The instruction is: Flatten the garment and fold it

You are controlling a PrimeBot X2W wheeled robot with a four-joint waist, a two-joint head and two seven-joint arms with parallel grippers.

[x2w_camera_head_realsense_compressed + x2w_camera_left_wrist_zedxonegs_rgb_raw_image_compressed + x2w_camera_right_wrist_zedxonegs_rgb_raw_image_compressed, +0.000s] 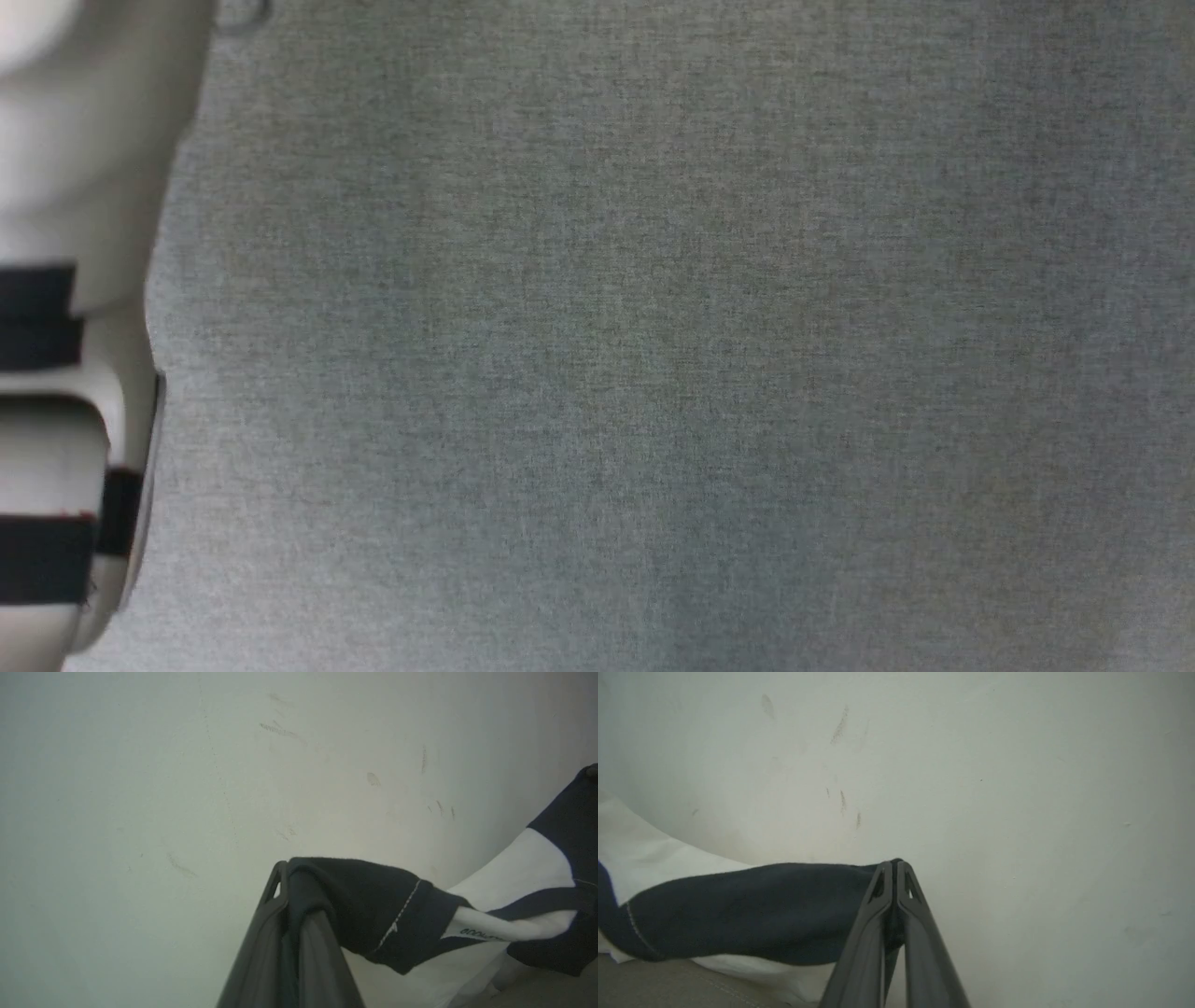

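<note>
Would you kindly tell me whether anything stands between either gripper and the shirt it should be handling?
Nothing visible does. The left gripper is shut directly on black fabric of the shirt, and the right gripper on another black part. The grey cloth surface in the head view looks bare.

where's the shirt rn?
The shirt is held by both grippers before a scuffed pale wall: left gripper clamps black fabric in left wrist view, right gripper in right wrist view.
</note>
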